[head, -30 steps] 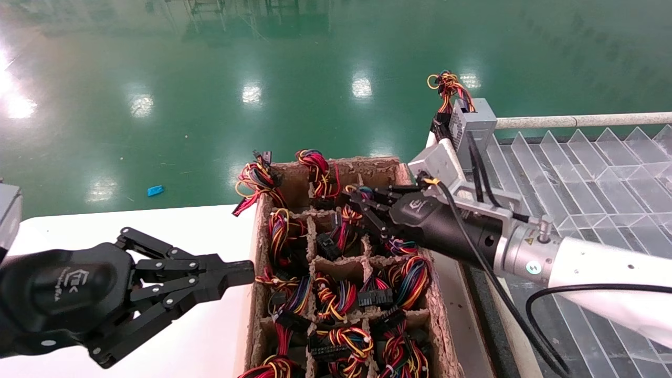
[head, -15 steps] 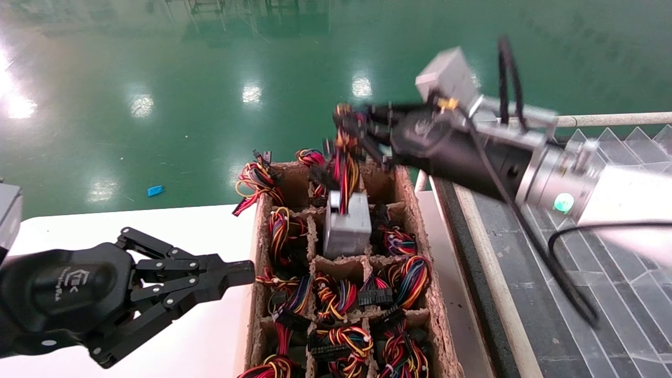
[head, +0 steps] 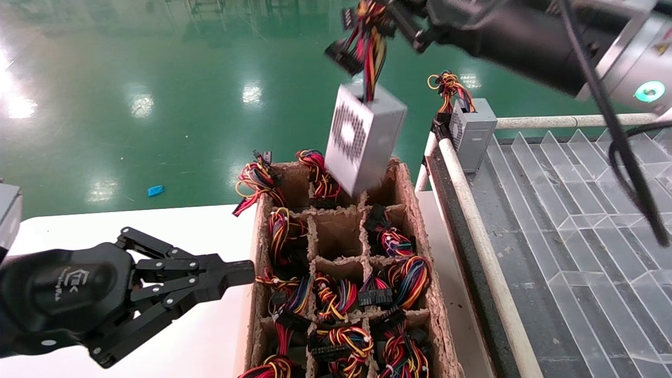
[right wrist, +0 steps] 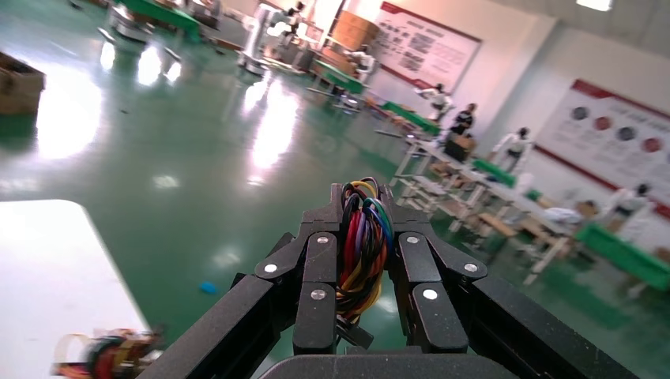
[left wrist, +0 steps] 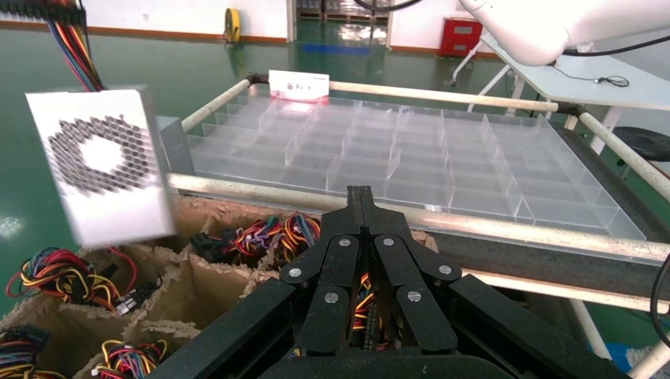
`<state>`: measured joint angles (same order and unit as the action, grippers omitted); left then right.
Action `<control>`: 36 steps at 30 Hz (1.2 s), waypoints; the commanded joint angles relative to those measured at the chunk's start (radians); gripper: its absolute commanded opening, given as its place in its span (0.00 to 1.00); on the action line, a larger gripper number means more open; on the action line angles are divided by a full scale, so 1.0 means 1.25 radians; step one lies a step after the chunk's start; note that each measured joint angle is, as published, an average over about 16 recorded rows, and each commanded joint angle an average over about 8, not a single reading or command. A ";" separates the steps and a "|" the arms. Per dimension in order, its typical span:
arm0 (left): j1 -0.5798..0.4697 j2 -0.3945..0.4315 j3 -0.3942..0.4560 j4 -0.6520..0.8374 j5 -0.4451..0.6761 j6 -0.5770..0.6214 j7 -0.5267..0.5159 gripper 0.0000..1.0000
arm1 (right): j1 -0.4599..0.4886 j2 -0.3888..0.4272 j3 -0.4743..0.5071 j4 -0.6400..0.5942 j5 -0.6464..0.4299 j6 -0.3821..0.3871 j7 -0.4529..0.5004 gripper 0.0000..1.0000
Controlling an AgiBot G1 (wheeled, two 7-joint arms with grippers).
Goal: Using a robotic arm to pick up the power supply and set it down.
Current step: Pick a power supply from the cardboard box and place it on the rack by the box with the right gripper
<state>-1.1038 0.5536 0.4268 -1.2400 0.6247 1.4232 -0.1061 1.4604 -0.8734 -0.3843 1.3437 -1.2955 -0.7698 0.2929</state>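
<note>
The lift is done and the carry is under way: the right hand (head: 399,18), black with linkage fingers, is clamped on the red, yellow and black wire bundle (right wrist: 362,245) of the small grey metal power supply (head: 362,142). The box hangs tilted below the hand, in the air over the far end of the brown cardboard divider crate (head: 415,210). The next move likely calls for swinging it toward the clear compartment tray (head: 577,210) and lowering gently, minding the sway. The left hand (head: 231,273), fingers together, is parked over the white worktop (head: 210,336).

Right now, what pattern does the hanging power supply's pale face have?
A honeycomb vent ring on the power supply, clearest in the left wrist view.
</note>
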 commanded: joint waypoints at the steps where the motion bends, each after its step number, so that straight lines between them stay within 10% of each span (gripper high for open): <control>1: 0.000 0.000 0.000 0.000 0.000 0.000 0.000 0.00 | 0.011 0.004 0.006 -0.001 -0.006 0.006 -0.010 0.00; 36: 0.000 0.000 0.000 0.000 0.000 0.000 0.000 0.00 | -0.142 0.241 0.066 -0.012 -0.130 0.175 0.117 0.00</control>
<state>-1.1039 0.5536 0.4268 -1.2400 0.6246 1.4232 -0.1061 1.2900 -0.5789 -0.3050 1.3273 -1.4597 -0.5568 0.4368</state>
